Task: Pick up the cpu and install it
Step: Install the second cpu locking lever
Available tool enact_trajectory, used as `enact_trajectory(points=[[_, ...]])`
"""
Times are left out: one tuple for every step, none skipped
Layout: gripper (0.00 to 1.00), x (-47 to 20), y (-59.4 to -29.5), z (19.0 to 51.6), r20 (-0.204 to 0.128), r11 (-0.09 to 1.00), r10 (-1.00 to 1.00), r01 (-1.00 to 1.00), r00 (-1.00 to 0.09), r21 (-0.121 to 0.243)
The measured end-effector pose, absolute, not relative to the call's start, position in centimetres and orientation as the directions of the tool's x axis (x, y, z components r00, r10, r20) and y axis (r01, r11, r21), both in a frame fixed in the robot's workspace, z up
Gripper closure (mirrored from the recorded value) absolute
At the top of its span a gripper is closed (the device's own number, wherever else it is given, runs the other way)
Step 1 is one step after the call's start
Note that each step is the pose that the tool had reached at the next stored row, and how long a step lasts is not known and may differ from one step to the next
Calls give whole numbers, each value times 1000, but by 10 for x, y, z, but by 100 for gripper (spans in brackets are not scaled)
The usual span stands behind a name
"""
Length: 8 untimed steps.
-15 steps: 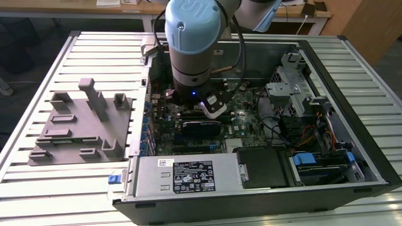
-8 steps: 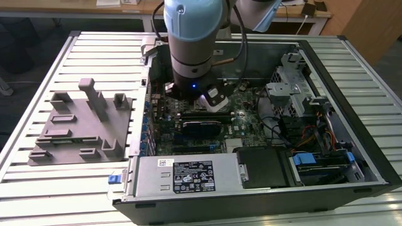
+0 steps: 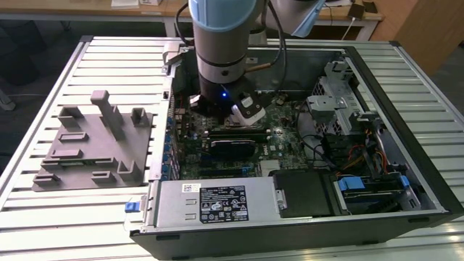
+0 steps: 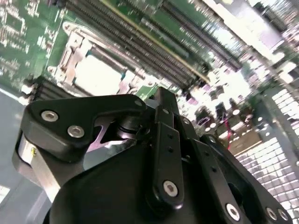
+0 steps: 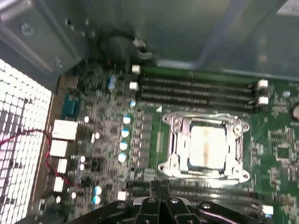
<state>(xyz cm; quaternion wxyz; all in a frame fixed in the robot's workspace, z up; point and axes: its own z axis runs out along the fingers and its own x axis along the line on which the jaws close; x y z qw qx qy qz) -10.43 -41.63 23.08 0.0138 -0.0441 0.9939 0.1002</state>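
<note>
One arm is at work here, and you have it reaching down into the open computer case (image 3: 406, 179) that lies on the slatted desk (image 3: 43, 217), with the end effector (image 3: 230, 111) hanging over the green motherboard (image 3: 286, 136). In the first wrist view the cpu (image 5: 206, 147) appears as a pale square already lying inside the metal socket frame (image 5: 170, 140), just beside the rows of memory slots (image 5: 196, 88); the second wrist view shows the same pale square (image 4: 96, 77) ahead of the end effector's black linkages (image 4: 161, 140). The end effector's tips are shut and hold nothing. Judging by this, you are at the seating stage of the install rather than the pickup. The grey fixture (image 3: 94, 147) sits well apart from the socket, outside the case.
</note>
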Motion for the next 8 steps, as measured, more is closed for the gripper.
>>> enact_trajectory(points=[[89, -103, -416, 231, -35, 978, -85, -90, -996, 190], [89, -102, -416, 231, -35, 979, -85, -90, -996, 184], [89, -100, -416, 231, -35, 980, -84, -89, -996, 180], [89, -97, -416, 231, -34, 980, -84, -88, -996, 176], [89, -94, -416, 231, -34, 981, -83, -88, -996, 172], [89, -91, -416, 231, -33, 982, -83, -88, -996, 170], [89, -87, -416, 231, -32, 982, -83, -87, -996, 167], [89, -84, -416, 231, -32, 982, -83, -87, -996, 165]])
